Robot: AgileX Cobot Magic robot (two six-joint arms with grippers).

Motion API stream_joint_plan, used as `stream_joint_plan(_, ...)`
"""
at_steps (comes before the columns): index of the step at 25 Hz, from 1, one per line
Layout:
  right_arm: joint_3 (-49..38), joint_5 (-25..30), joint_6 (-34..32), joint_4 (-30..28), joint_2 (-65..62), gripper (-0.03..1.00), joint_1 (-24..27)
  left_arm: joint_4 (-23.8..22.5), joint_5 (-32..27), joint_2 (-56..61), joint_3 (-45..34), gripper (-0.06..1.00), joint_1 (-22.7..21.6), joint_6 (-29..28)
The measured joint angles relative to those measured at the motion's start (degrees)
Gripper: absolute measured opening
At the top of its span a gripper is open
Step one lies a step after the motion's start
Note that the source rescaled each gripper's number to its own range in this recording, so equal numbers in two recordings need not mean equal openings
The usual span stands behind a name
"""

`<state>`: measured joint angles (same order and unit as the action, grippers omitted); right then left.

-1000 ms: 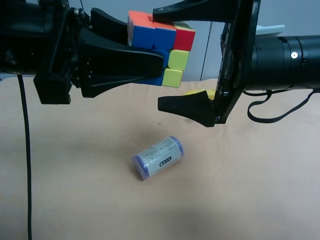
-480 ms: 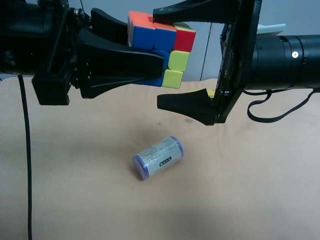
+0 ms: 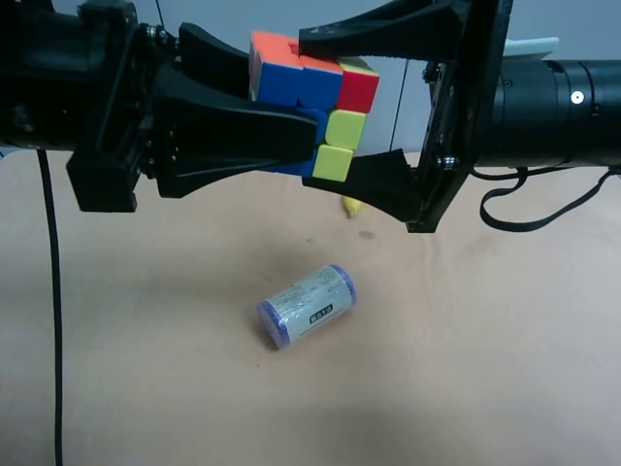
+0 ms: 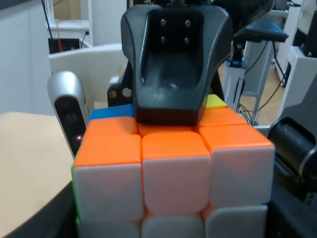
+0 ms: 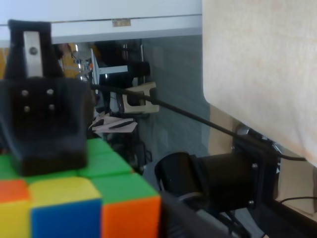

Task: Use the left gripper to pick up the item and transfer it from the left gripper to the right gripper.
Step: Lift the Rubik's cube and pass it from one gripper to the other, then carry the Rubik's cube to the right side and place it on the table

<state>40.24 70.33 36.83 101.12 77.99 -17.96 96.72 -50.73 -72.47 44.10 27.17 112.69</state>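
Exterior high view shows me the small 3x3 puzzle cube [image 3: 320,87] with red, blue, orange and yellow-green squares, held in the air above the tan table [image 3: 485,369], beyond the purple-capped white-labelled cylinder [image 3: 307,305]. The bulky wedge-fingered left gripper [image 3: 281,97] clamps it from the left. The long-fingered right gripper [image 3: 304,109] presses its top and underside. Only the left wrist view shows the cube's [image 4: 173,173] white face; only the right wrist view shows its [image 5: 74,198] green one.

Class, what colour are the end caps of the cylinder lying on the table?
Purple, on the cylinder; exterior high view.
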Motion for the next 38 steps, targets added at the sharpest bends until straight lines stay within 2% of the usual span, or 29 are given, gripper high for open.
stream_joint_plan(2,0.0,0.2,0.0,0.19,0.0,0.09,0.0,-0.45,0.06,0.0,-0.06,0.0,0.0,0.0)
stream_joint_plan(3,0.0,0.27,0.0,0.35,0.0,0.07,0.0,-0.45,0.06,0.0,-0.06,0.0,0.0,0.06)
stream_joint_plan(15,0.0,0.33,0.0,0.35,0.0,0.07,0.0,-0.45,0.11,0.0,-0.06,0.0,0.0,0.2)
stream_joint_plan(16,0.0,-0.19,0.0,-0.25,0.0,0.0,0.0,-0.45,0.11,0.0,-0.06,0.03,0.0,0.2)
stream_joint_plan(17,-0.06,-0.78,0.0,-1.33,0.05,0.01,0.0,0.27,-0.24,0.0,-0.06,0.14,0.0,0.14)
stream_joint_plan(20,-0.06,-1.69,0.0,-2.14,0.34,0.01,0.0,1.77,-1.11,0.17,-0.06,0.75,0.0,-0.92)
stream_joint_plan(21,-0.06,-1.75,0.0,-2.21,0.34,0.01,0.0,1.92,-1.11,0.17,-0.06,0.86,0.0,-1.37)
stream_joint_plan(22,-0.06,-1.75,0.0,-2.21,0.34,0.01,0.0,2.04,-1.11,0.17,-0.06,0.91,0.0,-1.6)
stream_joint_plan(25,-0.06,-1.86,0.0,-2.21,0.34,0.01,0.0,2.17,-1.11,0.17,-0.06,0.98,0.0,-1.79)
stream_joint_plan(38,-0.06,-1.97,0.0,-2.21,0.34,0.01,0.0,2.19,0.41,2.28,-0.06,0.98,0.0,-2.37)
